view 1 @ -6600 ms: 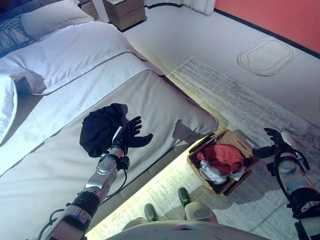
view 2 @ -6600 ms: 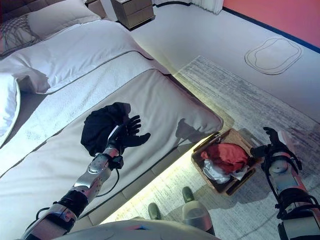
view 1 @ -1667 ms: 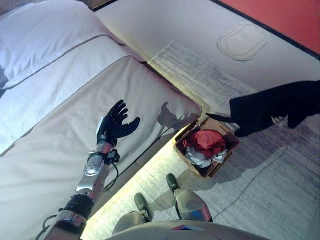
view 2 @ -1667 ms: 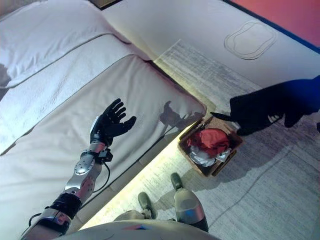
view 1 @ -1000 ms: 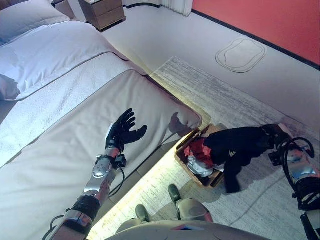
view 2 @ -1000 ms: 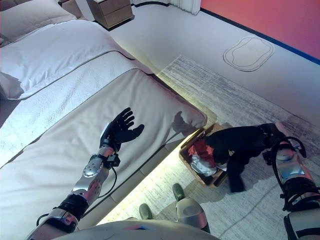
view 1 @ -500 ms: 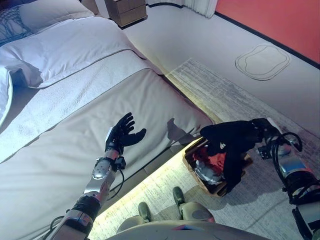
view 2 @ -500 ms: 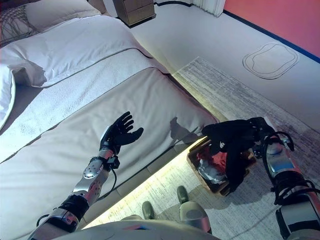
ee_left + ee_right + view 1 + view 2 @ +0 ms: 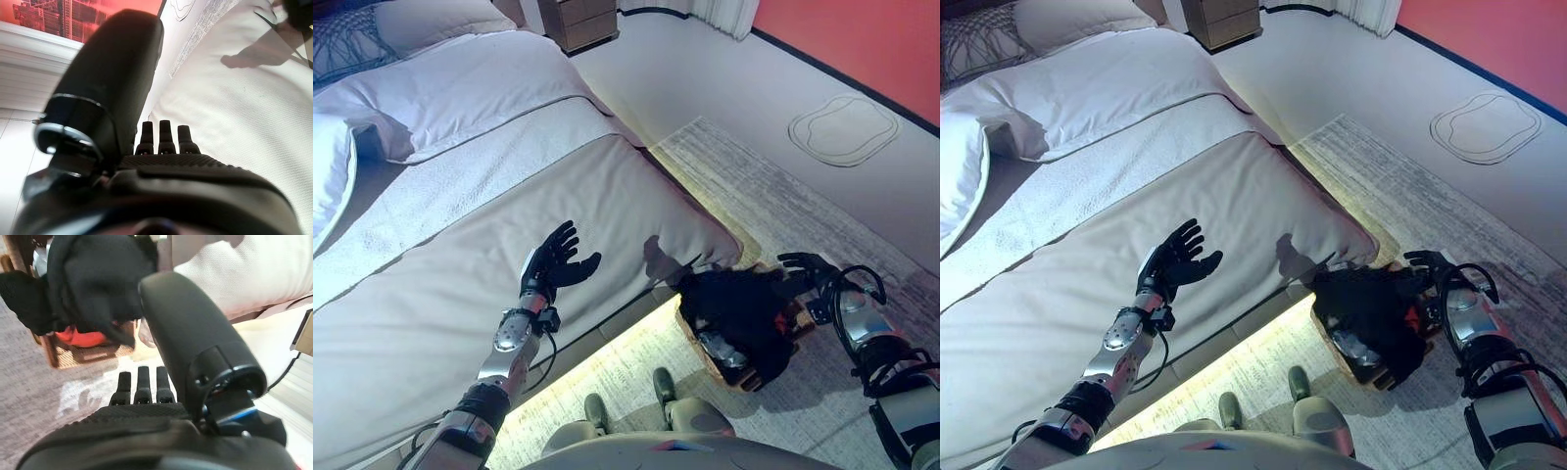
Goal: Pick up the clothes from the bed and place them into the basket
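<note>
Pale floor (image 9: 773, 196) runs beside the bed (image 9: 460, 255), with a darker rug (image 9: 822, 392) on it at the bed's foot. On the rug, just beside the bed's corner, stands the basket (image 9: 1330, 335), a brown woven box. A black garment (image 9: 734, 308) lies heaped over the basket, covering most of its opening and drooping over the side away from the bed. Under it, in the right wrist view, a red cloth (image 9: 78, 339) shows inside the basket, and a bit of white cloth (image 9: 720, 350) shows at the basket's near end.

The right hand (image 9: 806, 264) sits just beside the garment, on the side away from the bed, at the basket's far corner. Its fingers are straight and spread, curled round nothing; the garment lies apart from them, free of the hand. In the right wrist view the fingers (image 9: 143, 382) point towards the basket with the black heap past them.

The left hand (image 9: 553, 262) is raised above the bed cover, palm facing inwards, fingers straight and fanned, holding nothing. It is well apart from the basket.

Pillows (image 9: 431, 24) lie at the head of the bed, and a wooden nightstand (image 9: 579, 20) stands beyond it.
</note>
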